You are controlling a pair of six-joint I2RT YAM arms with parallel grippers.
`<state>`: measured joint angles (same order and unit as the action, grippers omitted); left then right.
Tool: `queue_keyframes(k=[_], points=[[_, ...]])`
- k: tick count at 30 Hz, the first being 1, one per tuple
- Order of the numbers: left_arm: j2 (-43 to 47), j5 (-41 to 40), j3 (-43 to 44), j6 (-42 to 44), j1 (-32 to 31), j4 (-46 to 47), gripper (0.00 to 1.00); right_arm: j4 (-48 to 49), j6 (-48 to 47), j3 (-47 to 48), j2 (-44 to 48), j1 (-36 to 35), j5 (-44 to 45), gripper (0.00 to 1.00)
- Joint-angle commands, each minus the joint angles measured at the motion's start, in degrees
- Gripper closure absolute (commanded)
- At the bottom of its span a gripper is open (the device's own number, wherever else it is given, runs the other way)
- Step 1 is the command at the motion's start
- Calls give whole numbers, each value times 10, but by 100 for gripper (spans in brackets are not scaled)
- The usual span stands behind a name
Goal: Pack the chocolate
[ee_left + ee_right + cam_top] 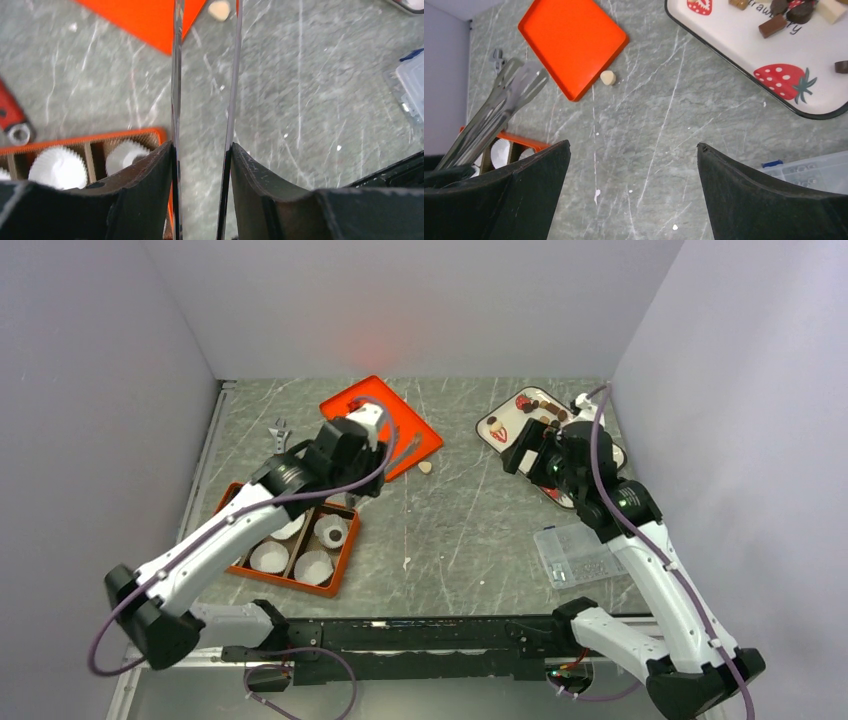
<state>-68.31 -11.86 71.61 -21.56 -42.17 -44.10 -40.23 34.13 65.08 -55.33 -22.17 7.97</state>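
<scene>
Gripping a pair of metal tongs [176, 75], the left gripper [202, 147] presses its fingers against the outer sides of the two thin blades, which stand a little apart. The top edge of the left wrist view cuts off their tips. The right gripper [633, 145] hangs above the table [664, 115] with its jaws spread wide and nothing between them.

Most chocolate pieces [772, 26] lie on the white strawberry-print tray [744, 50] at the far right. Several of them are clipped by the frame edge, and from above the right arm covers part of the tray. One tan piece [608, 77] lies alone on the table, just beside the corner of the flat orange lid [574, 40].

The orange box [345, 550] sits at the near left with white paper cups [313, 565] in its compartments (the left arm hides its far half). A wrench [280, 432] lies beyond it, and a clear plastic case [580, 555] lies at the near right.
</scene>
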Motion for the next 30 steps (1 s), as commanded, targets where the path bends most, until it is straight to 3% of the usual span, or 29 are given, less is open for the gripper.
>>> queue_keyframes(k=[1, 18, 30], points=[[-62, 57, 72, 66, 2, 126, 52, -23, 6, 29, 28, 0, 50, 0], [-356, 132, 282, 148, 0, 225, 53, -73, 25, 59, 74, 0, 127, 0], [-505, 120, 386, 203, -34, 233, 54, -87, 22, 62, 72, 0, 130, 0]])
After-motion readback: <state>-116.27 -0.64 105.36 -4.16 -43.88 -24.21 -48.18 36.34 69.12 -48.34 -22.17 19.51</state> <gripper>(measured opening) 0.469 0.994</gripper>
